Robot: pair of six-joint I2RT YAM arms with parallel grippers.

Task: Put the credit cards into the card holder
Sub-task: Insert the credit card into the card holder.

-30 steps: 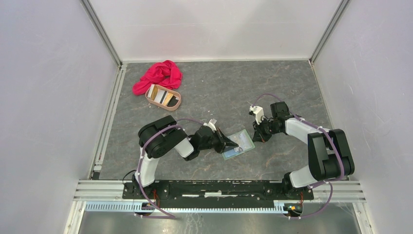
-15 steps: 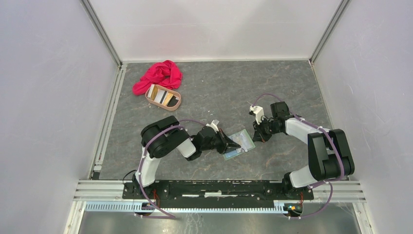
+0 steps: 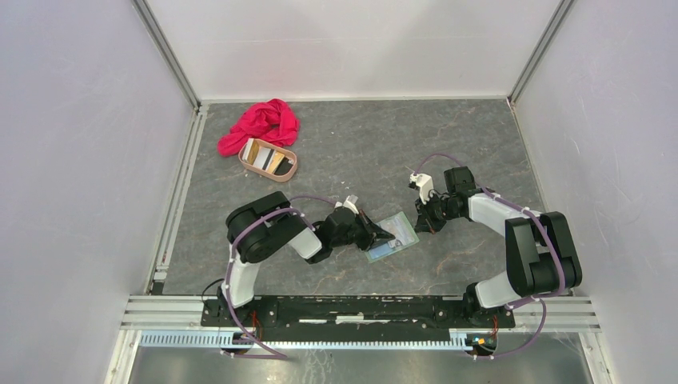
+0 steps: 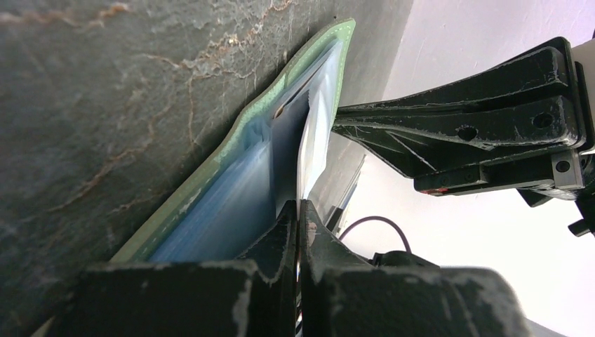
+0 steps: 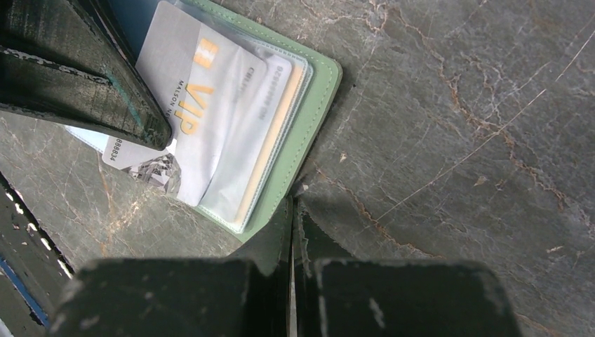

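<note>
The sage-green card holder [image 3: 393, 238] lies open on the table between the arms. My left gripper [image 3: 385, 236] is shut on a silvery-white credit card [image 4: 313, 133], held edge-on at the holder's pale blue pocket [image 4: 231, 210]. In the right wrist view this card [image 5: 189, 105], marked VIP, lies partly inside the holder [image 5: 316, 105], over an orange-edged card [image 5: 272, 137] in a clear sleeve. My right gripper [image 5: 292, 207] is shut, with its tips at the holder's right edge [image 3: 421, 226]. More cards lie in the pinkish-tan tray [image 3: 289, 170].
A crumpled red cloth [image 3: 260, 126] lies behind the tray at the back left. The two grippers face each other closely across the holder; the right gripper's fingers [image 4: 477, 133] fill the right of the left wrist view. White walls enclose the table.
The left arm's elbow has shifted slightly left and its gripper has barely moved at the holder. The holder and the right arm stay where they were.
</note>
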